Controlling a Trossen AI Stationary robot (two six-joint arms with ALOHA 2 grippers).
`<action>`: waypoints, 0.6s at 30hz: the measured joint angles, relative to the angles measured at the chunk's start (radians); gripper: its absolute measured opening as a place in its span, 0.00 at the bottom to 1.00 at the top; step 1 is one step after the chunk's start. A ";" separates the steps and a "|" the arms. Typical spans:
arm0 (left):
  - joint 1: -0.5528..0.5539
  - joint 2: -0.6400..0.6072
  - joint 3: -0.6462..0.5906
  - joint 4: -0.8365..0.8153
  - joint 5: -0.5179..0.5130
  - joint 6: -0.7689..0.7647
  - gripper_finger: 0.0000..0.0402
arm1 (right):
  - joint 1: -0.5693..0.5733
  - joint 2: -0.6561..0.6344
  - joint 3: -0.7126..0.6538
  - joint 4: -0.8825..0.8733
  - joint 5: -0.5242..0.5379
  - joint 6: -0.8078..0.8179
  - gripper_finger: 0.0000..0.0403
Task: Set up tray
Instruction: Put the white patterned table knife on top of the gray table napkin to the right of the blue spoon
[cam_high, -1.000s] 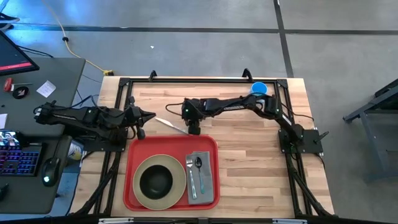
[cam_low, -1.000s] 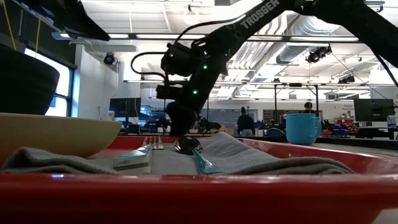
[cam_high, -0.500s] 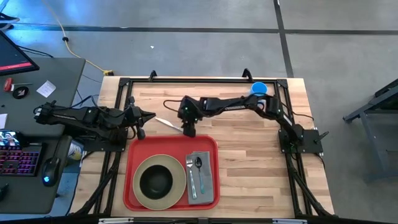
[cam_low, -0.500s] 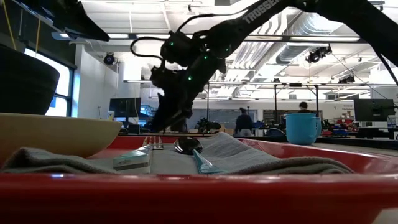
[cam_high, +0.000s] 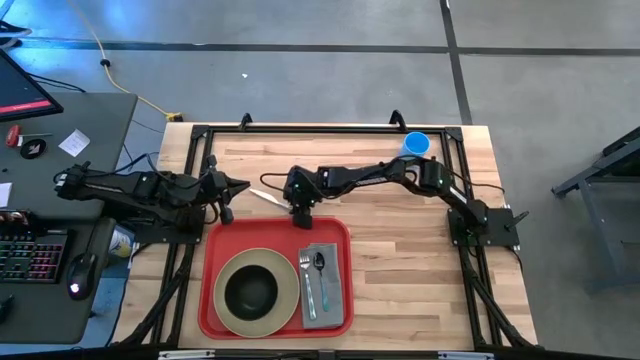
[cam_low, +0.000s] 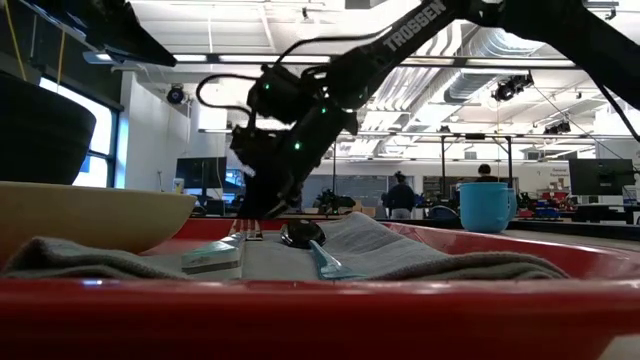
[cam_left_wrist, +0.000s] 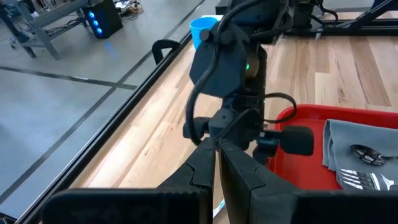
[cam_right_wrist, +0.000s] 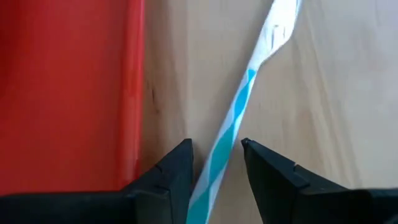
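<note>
Grey concrete floor (cam_high: 330, 60) showing dark seam lines, dark desk (cam_high: 55, 170) standing left of the wooden table (cam_high: 400, 250), keyboard (cam_high: 25, 260) lying near, ceiling lights (cam_low: 200, 58) glowing over the far hall

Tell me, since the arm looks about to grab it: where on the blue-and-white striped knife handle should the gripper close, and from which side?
Probably mid-length, from straight above. The knife lies flat on the bare wood beside the tray, and the right gripper already has a finger on each side of it. Closing across its thin width there should keep clear of the tray's rim.
</note>
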 joint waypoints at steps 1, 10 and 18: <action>0.000 -0.001 0.000 -0.001 0.000 0.001 0.14 | -0.001 0.003 0.003 -0.003 0.018 0.002 0.34; 0.000 -0.002 0.000 -0.019 0.001 0.000 0.14 | -0.022 -0.003 0.006 -0.153 0.102 -0.059 0.34; 0.000 -0.002 0.000 -0.023 0.001 -0.001 0.14 | -0.037 -0.005 0.006 -0.242 0.130 -0.084 0.15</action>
